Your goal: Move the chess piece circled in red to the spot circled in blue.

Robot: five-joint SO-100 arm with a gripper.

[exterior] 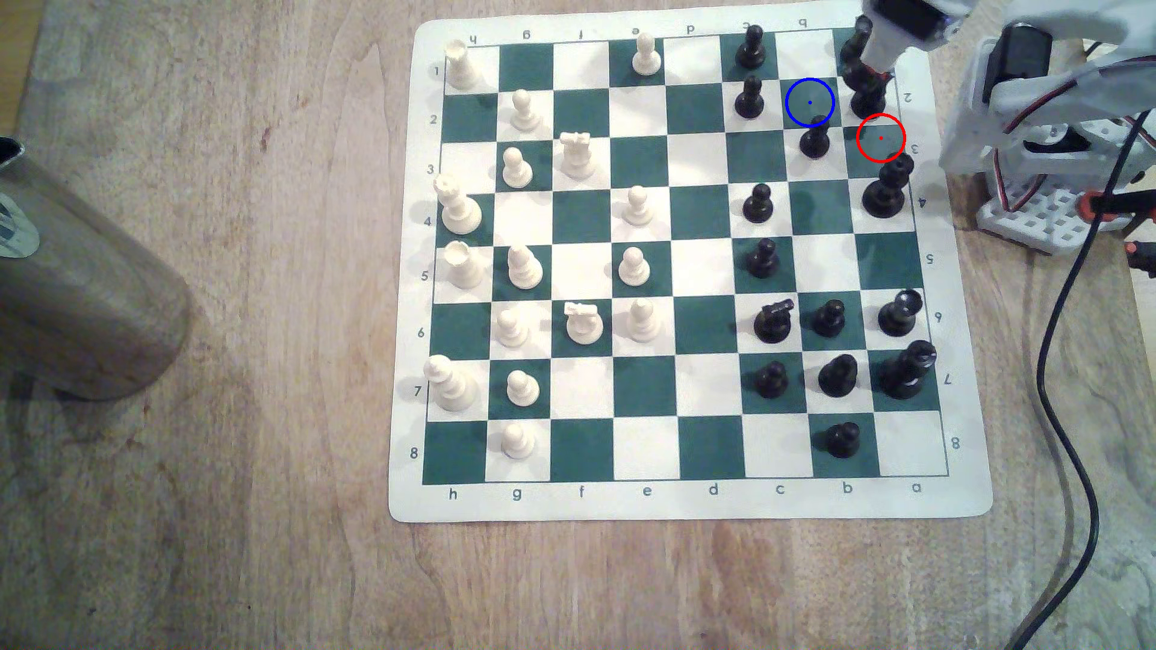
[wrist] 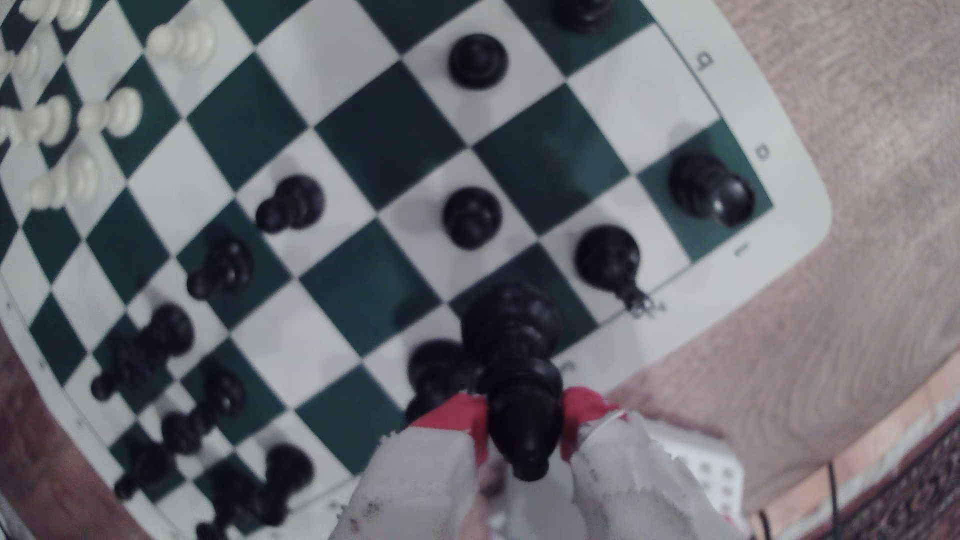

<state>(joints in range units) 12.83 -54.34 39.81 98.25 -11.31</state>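
The chess piece circled in red [exterior: 866,97], glossy black with a rounded top, sits between my gripper's [exterior: 874,76] red-taped fingers [wrist: 584,415], which are shut on its upper body [wrist: 524,415]. It hangs over the board's far right column, near the row marked 2. The red ring [exterior: 881,138] now marks a bare green square just nearer the camera. The spot circled in blue [exterior: 809,102] is a dark green square one column toward the exterior view's left of the held piece, and nothing stands on it.
A black pawn [exterior: 814,140] stands right by the blue ring, two more [exterior: 749,100] one column further left. A tall black piece [exterior: 887,187] stands beside the red ring. A metal cylinder [exterior: 75,281] lies far left; a black cable [exterior: 1063,375] trails at right.
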